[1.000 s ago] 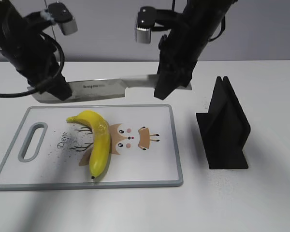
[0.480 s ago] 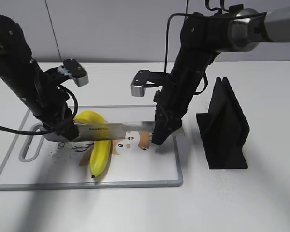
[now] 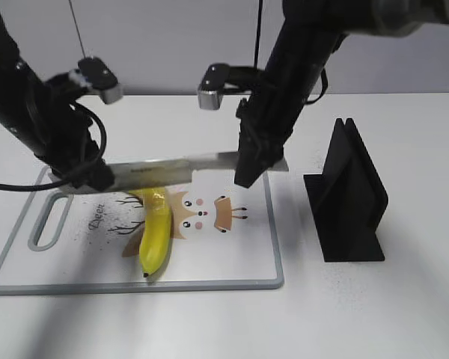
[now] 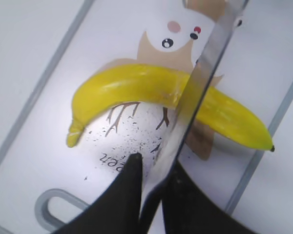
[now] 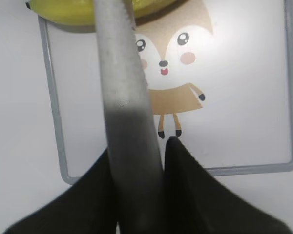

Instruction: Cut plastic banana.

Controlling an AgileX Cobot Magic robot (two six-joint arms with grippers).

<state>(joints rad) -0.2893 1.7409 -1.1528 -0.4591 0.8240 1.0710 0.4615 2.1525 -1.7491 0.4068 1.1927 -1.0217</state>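
Observation:
The plastic banana (image 3: 156, 233) lies on the white cutting board (image 3: 75, 258), dark tip toward the front. A long knife (image 3: 181, 167) is held level across the banana's upper part, and that part is hidden behind the blade. My left gripper (image 3: 97, 179) is shut on the blade's tip end. My right gripper (image 3: 247, 176) is shut on the knife's handle end. In the left wrist view the blade (image 4: 200, 73) crosses the banana (image 4: 136, 87), which looks whole, ahead of the fingers (image 4: 154, 161). In the right wrist view the handle (image 5: 119, 73) runs from the fingers (image 5: 139, 146) toward the banana (image 5: 68, 12).
A black knife stand (image 3: 352, 202) stands on the table right of the board. The board has a grey rim, a handle slot (image 3: 51, 221) at its left end and a printed cartoon animal (image 3: 209, 213) in the middle.
The knife came down from behind the board onto the banana and has now risen a little and shifted back. Both arms moved with it. The banana has stayed in place.

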